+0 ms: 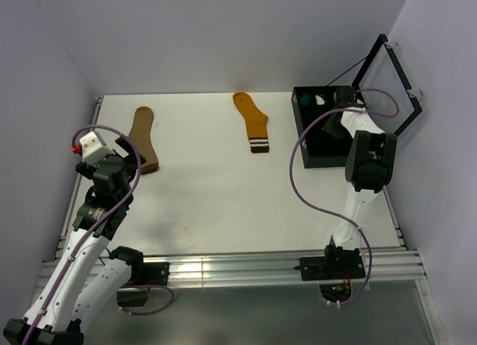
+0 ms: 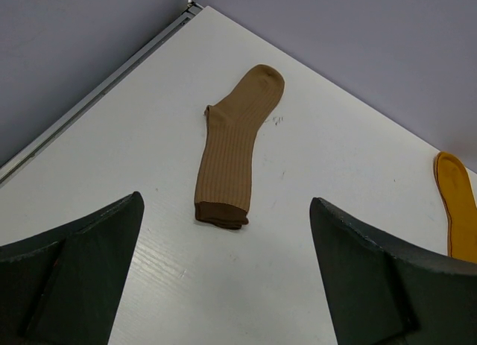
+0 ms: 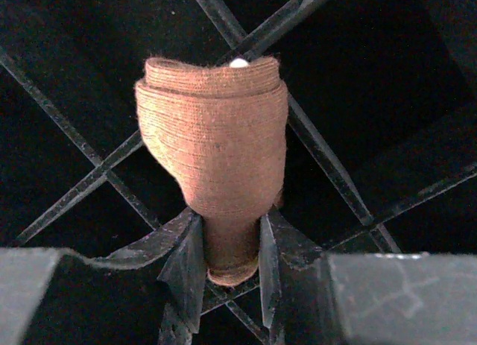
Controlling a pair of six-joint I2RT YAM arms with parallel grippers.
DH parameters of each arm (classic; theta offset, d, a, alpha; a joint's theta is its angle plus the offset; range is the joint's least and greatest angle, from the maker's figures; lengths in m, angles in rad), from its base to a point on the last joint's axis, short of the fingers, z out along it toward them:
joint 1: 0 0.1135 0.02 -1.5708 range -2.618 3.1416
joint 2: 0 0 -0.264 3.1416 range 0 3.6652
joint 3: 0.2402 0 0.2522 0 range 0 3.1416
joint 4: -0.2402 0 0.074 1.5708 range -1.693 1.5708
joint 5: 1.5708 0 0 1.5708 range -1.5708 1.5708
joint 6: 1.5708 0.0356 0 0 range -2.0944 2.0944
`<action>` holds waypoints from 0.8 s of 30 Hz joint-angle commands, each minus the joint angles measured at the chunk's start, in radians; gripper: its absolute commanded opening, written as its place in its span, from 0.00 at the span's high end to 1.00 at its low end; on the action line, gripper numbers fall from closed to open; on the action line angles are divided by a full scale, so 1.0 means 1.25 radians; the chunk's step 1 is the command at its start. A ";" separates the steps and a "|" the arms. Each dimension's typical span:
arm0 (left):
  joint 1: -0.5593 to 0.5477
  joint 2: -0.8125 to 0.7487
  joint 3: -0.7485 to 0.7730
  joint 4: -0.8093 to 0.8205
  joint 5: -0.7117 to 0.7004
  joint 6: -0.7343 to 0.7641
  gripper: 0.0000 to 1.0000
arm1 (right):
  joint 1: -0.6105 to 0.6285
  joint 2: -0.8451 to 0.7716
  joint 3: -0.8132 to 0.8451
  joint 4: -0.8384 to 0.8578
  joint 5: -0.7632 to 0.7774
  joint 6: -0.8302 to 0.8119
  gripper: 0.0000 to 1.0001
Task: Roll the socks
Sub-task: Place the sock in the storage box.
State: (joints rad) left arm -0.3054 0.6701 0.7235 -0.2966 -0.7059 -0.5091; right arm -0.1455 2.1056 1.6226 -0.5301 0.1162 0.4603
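Three socks entered.

Item one, rolled reddish-brown knit sock [image 3: 216,166]: gripped at its narrow end between the partly closed fingers of the right gripper [image 3: 223,259]. It is held over the crossed dividers [image 3: 335,188] of the black rectangular box [image 1: 320,165] at far right.

Item two, flat tan ribbed sock [image 2: 235,147]: far left of the white table [image 1: 209,211], straight ahead of the left gripper [image 2: 226,211], which stands fully spread and empty. Long axis near-to-far, dark cuff end nearest; left gripper clearly the nearer. Left table edge close by, open surface rightward up to item three.

Item three, flat mustard-orange sock [image 1: 253,121]: far centre.
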 commanded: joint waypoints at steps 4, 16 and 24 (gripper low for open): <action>0.001 -0.003 -0.003 0.026 -0.008 0.012 0.01 | -0.003 0.047 0.075 -0.133 -0.075 -0.017 1.00; 0.001 -0.002 -0.003 0.025 -0.003 0.012 0.01 | 0.011 0.061 0.078 -0.198 -0.102 -0.060 1.00; 0.001 -0.007 -0.006 0.027 0.003 0.012 0.01 | 0.017 0.112 0.087 -0.237 -0.108 -0.076 0.99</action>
State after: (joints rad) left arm -0.3054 0.6701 0.7231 -0.2962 -0.7048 -0.5091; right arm -0.1574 2.1715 1.7470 -0.6777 0.0406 0.3889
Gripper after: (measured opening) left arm 0.993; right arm 0.348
